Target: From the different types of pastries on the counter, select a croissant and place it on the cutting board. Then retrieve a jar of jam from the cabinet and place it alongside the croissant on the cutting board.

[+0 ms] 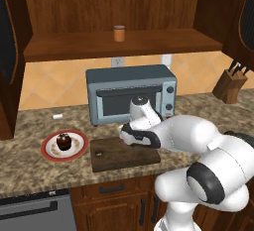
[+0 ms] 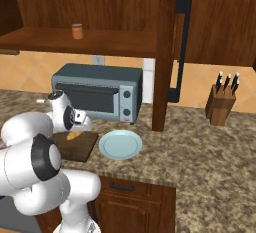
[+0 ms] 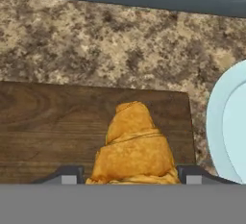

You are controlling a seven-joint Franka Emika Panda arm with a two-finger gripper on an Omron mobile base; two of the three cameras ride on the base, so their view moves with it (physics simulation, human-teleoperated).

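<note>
Because the croissant (image 3: 134,146) has to end on the board (image 3: 53,127), the gripper (image 3: 132,175) hangs low over the board's end nearest the pale plate (image 3: 230,122), with the pastry right between its two tips. In the hand view the tips stand one on each side of the croissant, set about as wide as the pastry itself; whether they press it or have just let go I cannot tell, since the contact is at the very bottom edge of the view. In the right base view the croissant shows as a small yellow patch over the board, but whether it is resting there or held up a little I cannot tell either.

The pale plate sits just beside the board on the bench (image 3: 120,40), on the side away from the red-rimmed plate (image 1: 64,145), and it is bare, which fits its having been the croissant's own plate. The chocolate cake (image 1: 63,141) stays on the red-rimmed plate just off the board's other end, rightly left alone.

Behind the board the toaster oven (image 1: 131,93) stands against the wall. Above and beyond the board, the jar (image 1: 119,33) waits upright on the cabinet shelf (image 1: 74,46), within plain sight; by my reckoning it is the second half of the job, once the gripper is free and can be lifted clear of the oven top.
</note>
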